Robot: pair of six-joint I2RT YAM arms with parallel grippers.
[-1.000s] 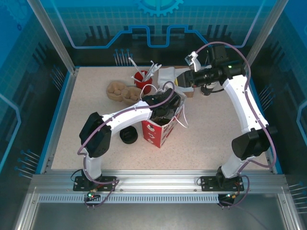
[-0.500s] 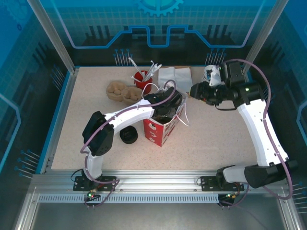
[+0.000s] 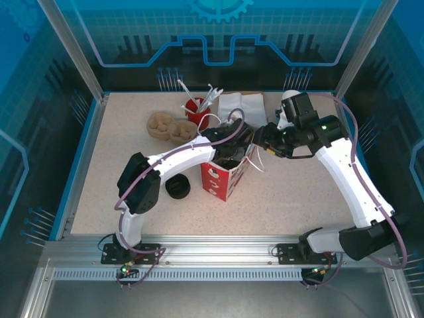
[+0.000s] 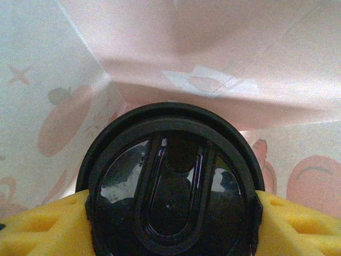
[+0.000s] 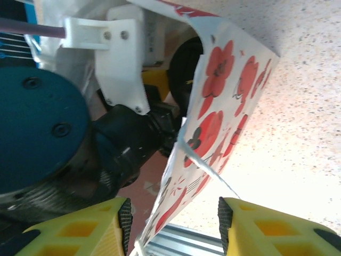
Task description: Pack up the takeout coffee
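Note:
The takeout coffee (image 4: 173,197) shows its round black lid from above, deep inside the red-and-white paper bag (image 3: 222,182). My left gripper (image 4: 173,216) is shut on it, a yellow finger (image 4: 37,226) pressed against each side of the lid. In the top view the left gripper (image 3: 232,149) reaches down into the bag's open mouth. My right gripper (image 5: 173,226) stands open at the bag's right rim (image 3: 252,149). The flowered bag wall (image 5: 224,90) and a string handle (image 5: 205,165) pass between its fingers, touching neither pad.
A low black lid piece (image 3: 177,187) lies left of the bag. Behind the bag are a brown moulded cup carrier (image 3: 165,126), a red cup of utensils (image 3: 195,109) and white napkins (image 3: 240,103). Bare tabletop (image 3: 298,192) spreads to the right and front.
My right gripper has come forward from the back of the table to the bag's right rim. The left gripper has stayed in the bag with the cup.

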